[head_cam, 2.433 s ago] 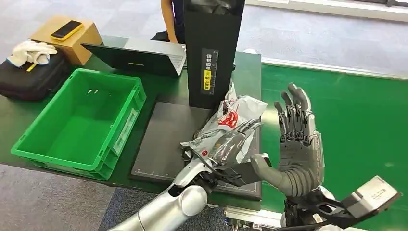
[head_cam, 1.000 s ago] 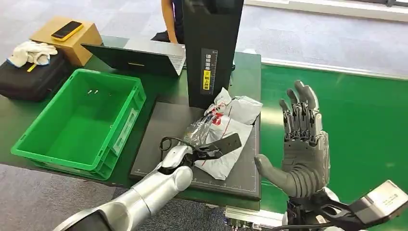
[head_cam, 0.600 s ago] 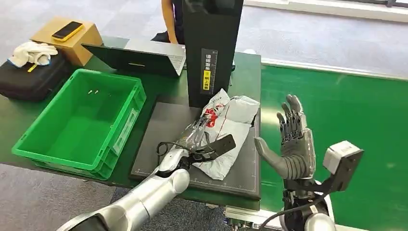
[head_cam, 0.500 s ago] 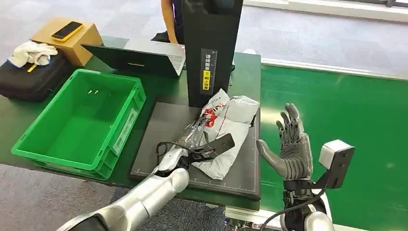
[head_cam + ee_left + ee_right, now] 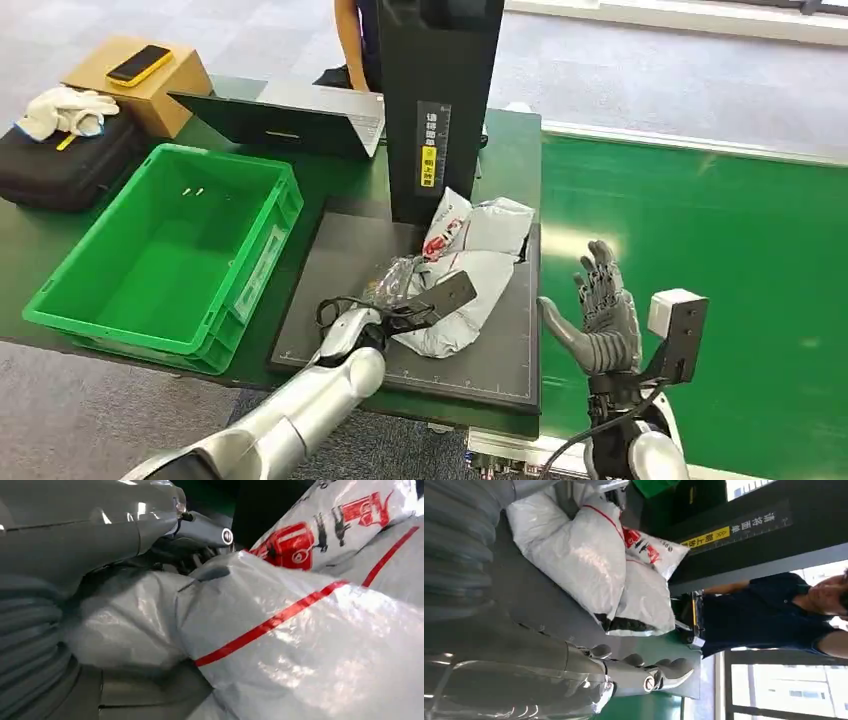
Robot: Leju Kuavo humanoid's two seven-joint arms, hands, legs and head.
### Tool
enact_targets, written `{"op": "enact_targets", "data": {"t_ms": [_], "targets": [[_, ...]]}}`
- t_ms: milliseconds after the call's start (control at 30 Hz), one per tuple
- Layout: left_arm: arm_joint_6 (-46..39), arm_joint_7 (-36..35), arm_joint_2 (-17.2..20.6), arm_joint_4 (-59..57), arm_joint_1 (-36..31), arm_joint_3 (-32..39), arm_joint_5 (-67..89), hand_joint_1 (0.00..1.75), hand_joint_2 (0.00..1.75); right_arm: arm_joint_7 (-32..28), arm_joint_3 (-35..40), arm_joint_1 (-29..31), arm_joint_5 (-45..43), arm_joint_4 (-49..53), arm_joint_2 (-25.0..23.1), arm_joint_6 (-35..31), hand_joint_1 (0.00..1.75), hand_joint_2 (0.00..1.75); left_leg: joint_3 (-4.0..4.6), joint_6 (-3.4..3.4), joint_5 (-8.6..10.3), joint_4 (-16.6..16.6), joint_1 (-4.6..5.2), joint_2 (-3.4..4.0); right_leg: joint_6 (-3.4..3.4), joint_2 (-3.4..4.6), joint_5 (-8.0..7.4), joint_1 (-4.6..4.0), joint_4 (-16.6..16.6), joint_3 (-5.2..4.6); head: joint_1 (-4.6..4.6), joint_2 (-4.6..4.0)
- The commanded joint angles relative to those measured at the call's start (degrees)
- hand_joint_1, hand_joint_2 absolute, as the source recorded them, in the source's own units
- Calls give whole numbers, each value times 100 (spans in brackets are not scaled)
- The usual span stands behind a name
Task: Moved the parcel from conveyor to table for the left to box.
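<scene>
A grey plastic parcel [image 5: 472, 268] with red print lies crumpled on the black platform [image 5: 335, 280] in front of the black pillar [image 5: 436, 100]. My left hand [image 5: 397, 287] grips its near left edge, partly hidden under the wrist bracket. In the left wrist view the thumb and fingers [image 5: 200, 530] close over a fold of the parcel [image 5: 310, 630]. My right hand [image 5: 601, 322] is open, palm toward the parcel, raised just beyond the platform's right edge over the green conveyor [image 5: 720, 230]. The right wrist view shows the parcel [image 5: 584, 555] beyond my right hand [image 5: 624, 672].
An empty green crate [image 5: 60, 300] stands left of the platform. Behind it are a laptop [image 5: 290, 115], a cardboard box with a phone [image 5: 140, 62] and a black case with white gloves [image 5: 62, 108]. A person [image 5: 358, 40] stands behind the table.
My left hand has lowered the parcel from the air onto the black platform. My right hand has dropped, still spread.
</scene>
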State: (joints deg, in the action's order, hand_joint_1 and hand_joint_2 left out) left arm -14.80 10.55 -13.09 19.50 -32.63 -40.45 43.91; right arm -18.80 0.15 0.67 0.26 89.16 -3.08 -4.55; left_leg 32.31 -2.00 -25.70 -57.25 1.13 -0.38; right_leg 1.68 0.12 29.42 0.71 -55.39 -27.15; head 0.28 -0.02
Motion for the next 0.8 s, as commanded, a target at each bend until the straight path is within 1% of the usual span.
{"op": "enact_targets", "data": {"t_ms": [33,67,100,133,167,233,333,367,600,667,700,767,800], "targets": [[-220,626,58,545,88,717,-340,175,175,21,-292,-65,-4,-206,-203,26,0,175,-3,26,3,13,-7,4,-11,0,-3,-5,12,2,-2,-2],[-283,751,83,744,146,787,-462,175,175,23,-310,-86,-9,-192,-204,24,0,175,-1,15,-1,4,-6,1,-6,-1,0,-5,6,2,-2,-2],[-270,750,81,754,130,784,-460,175,175,24,-314,-94,-11,-194,-201,24,0,175,-3,24,0,10,-8,4,-10,1,-1,-6,11,2,-2,-2],[-270,750,81,754,130,784,-460,175,175,24,-314,-94,-11,-194,-201,24,0,175,3,15,0,4,-4,0,-6,-2,0,-3,5,-3,0,0],[-263,750,95,761,130,785,-461,175,175,24,-315,-94,-11,-192,-201,24,0,175,2,24,1,8,-7,1,-10,-3,0,-5,8,-2,-2,0],[-240,747,114,807,150,783,-473,175,175,24,-315,-95,-11,-186,-206,23,0,175,10,14,0,2,-6,2,-6,0,0,-4,4,-10,-2,0],[-240,741,120,836,172,775,-475,175,175,24,-315,-92,-11,-190,-208,22,0,175,10,23,1,7,-6,6,-10,2,-2,-4,7,-11,-2,-2],[-240,741,120,836,172,775,-475,175,175,24,-315,-92,-11,-190,-208,22,0,175,16,16,0,2,-6,4,-7,2,-1,-4,4,-17,-2,-2],[-240,741,120,836,172,775,-475,175,175,24,-315,-92,-11,-190,-208,22,0,175,17,19,1,3,-7,3,-8,0,-1,-4,5,-17,0,-2],[-466,1017,169,1197,297,898,-727,175,175,25,-330,-133,-14,-136,-207,13,0,175,17,20,1,5,-6,3,-8,0,-1,-3,5,-17,-2,0],[-574,1143,263,1664,436,967,-927,175,175,33,-351,-183,-33,-73,-210,-9,0,175,16,25,0,7,-8,7,-11,3,-2,-5,7,-16,-2,0],[-660,1138,517,2812,799,1015,-1208,175,175,50,-384,-281,-53,13,-209,-42,0,175,17,25,-1,8,-6,7,-11,4,0,-3,6,-18,-2,0],[-762,1100,702,3634,1072,1054,-1333,175,175,55,-402,-342,-61,46,-221,-56,0,175,25,19,-2,3,-5,6,-9,4,2,-3,2,-26,0,-2]]}}
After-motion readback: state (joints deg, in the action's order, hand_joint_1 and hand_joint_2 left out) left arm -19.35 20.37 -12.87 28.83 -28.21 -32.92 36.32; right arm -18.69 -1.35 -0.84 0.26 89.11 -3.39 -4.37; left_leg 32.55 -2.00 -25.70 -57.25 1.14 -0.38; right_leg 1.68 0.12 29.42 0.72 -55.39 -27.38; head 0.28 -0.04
